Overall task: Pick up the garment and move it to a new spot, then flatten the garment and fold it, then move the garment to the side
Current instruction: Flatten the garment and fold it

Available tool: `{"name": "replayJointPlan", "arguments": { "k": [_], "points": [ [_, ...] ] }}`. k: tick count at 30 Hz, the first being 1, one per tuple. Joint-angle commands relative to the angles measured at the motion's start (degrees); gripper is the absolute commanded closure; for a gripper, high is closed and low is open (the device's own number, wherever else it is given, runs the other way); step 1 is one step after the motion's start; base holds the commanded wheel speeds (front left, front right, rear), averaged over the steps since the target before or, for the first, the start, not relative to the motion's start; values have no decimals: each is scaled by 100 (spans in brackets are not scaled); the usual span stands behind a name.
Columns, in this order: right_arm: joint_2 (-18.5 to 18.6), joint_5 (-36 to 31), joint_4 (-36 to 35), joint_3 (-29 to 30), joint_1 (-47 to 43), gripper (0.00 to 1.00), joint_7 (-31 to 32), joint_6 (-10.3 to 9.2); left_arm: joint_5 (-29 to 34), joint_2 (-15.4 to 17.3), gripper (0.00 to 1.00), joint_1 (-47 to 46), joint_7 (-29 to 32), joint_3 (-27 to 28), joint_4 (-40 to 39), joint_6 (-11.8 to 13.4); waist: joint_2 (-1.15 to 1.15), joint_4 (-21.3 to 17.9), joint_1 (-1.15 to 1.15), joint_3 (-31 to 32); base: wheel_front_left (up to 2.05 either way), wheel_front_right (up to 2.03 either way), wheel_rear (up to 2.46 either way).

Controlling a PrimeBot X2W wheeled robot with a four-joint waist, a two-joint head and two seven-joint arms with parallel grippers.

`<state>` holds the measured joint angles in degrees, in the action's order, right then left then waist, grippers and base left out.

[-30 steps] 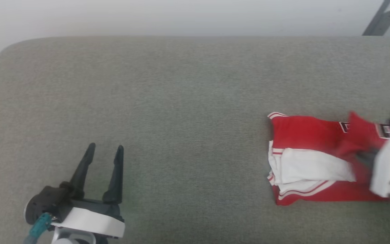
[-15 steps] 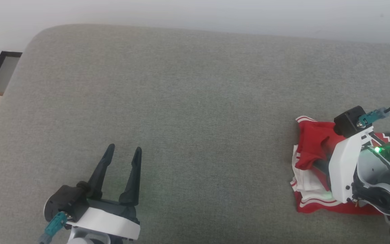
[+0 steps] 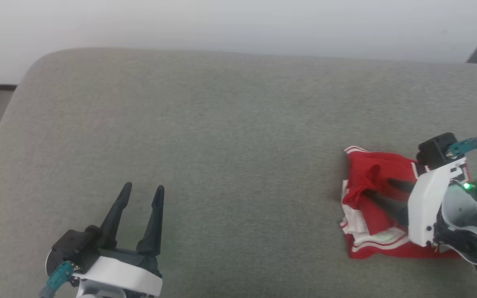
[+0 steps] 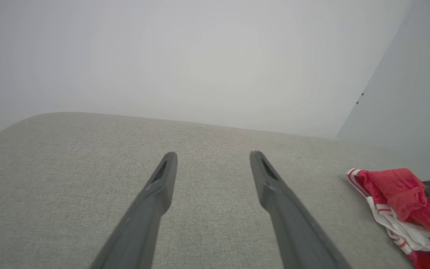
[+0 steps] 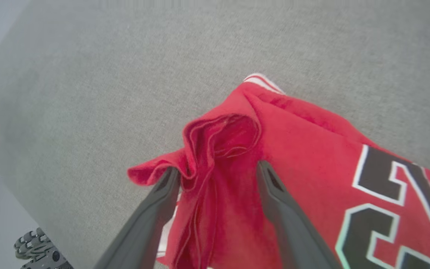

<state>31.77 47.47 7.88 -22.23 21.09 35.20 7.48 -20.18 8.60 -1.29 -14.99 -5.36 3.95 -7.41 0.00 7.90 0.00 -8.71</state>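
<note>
Garment [image 3: 360, 163] [image 5: 304, 149]: folded into a compact bundle and laid flat at the right end of the grey cushioned surface [image 3: 238, 145].
Long axis: run left to right across the head view; the striped corner is pointed left and away, and the number (partly hidden) is placed at the right end.
Right hand [image 3: 378, 187] [image 5: 218, 168]: fingers held apart; a raised red fold is straddled, not clamped.
Left hand [image 3: 144, 187] [image 4: 213, 154]: fingers held apart, nothing held; kept well apart from the garment.

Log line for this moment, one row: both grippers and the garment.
left gripper: open, over grey surface | right gripper: open, astride raised fold | garment: folded, lying at robot's right
</note>
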Motion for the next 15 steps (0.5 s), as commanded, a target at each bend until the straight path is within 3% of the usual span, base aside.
{"name": "replayJointPlan", "arguments": {
  "k": [1,6,15],
  "points": [
    [15,37,-12,14,-54,0,-61,2,-24,20,0,54,-24,11,10,-9,0,-100,0,68,0,0,0],
    [276,111,25,-109,-150,0,-885,1,-252,111,0,143,-25,83,171,-9,0,-438,0,182,0,0,0],
    [340,222,890,-644,-18,0,-3326,2,-416,200,0,103,-24,234,489,-9,0,-868,0,309,0,0,0]
  ]
}}
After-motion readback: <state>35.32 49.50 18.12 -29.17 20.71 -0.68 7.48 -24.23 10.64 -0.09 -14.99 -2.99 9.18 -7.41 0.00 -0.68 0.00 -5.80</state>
